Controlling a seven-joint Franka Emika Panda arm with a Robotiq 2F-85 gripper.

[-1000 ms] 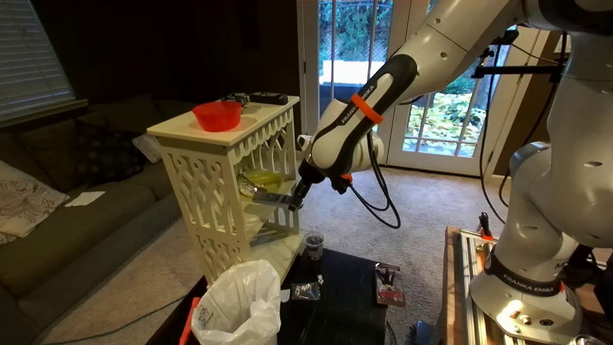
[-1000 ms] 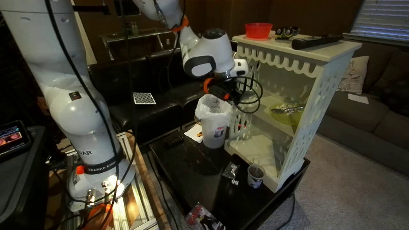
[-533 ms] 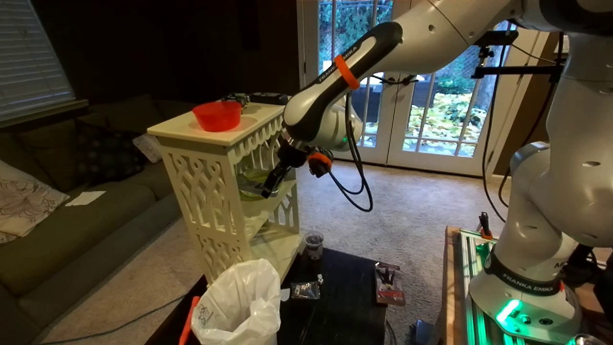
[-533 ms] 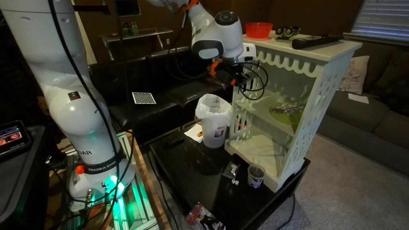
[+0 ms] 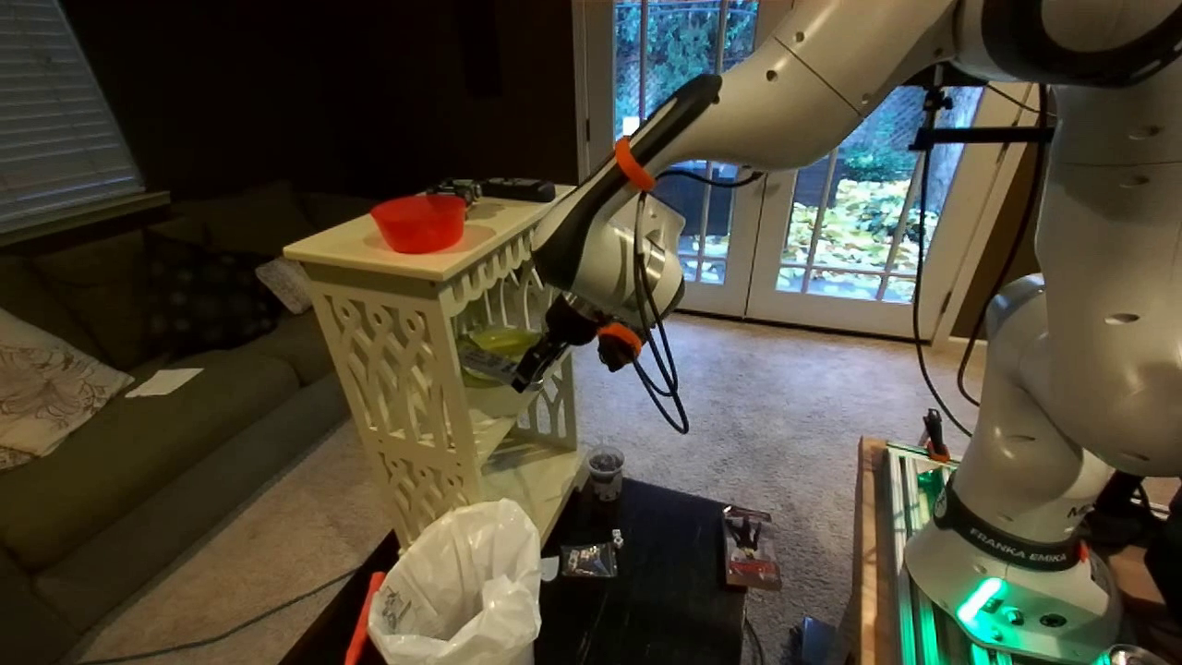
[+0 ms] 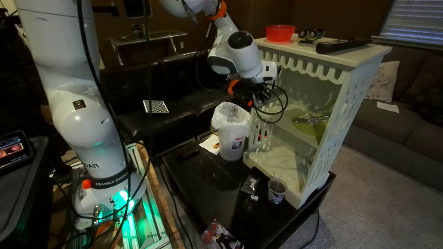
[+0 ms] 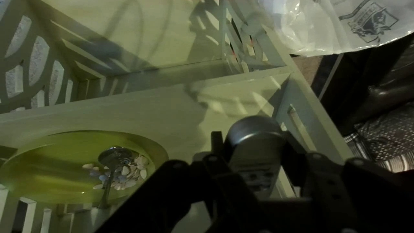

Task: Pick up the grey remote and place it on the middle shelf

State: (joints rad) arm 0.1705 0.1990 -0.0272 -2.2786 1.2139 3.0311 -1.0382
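My gripper (image 7: 254, 142) is shut on the grey remote (image 7: 255, 155), its fingers on both sides of the remote's rounded silver end. In an exterior view the gripper (image 5: 524, 377) is at the shelf unit's open front, and the remote (image 5: 488, 363) reaches into the middle level, tilted. The middle shelf (image 7: 181, 121) shows below and beyond the remote in the wrist view, and also in an exterior view (image 6: 290, 127). The remote appears above this board; I cannot tell whether it touches. In an exterior view, cables partly cover the gripper (image 6: 264, 99).
A yellow-green plate (image 7: 58, 161) with a spoon and small pieces takes up one side of the middle shelf. The lattice side (image 7: 310, 119) stands close by the gripper. A red bowl (image 6: 280, 33) and a black remote (image 6: 341, 45) are on top. A lined bin (image 6: 232, 138) stands beside the unit.
Over the last second my gripper has carried the remote toward the shelf unit, into its middle opening. In the last half second it has come down a little. The base light turned from white to green.
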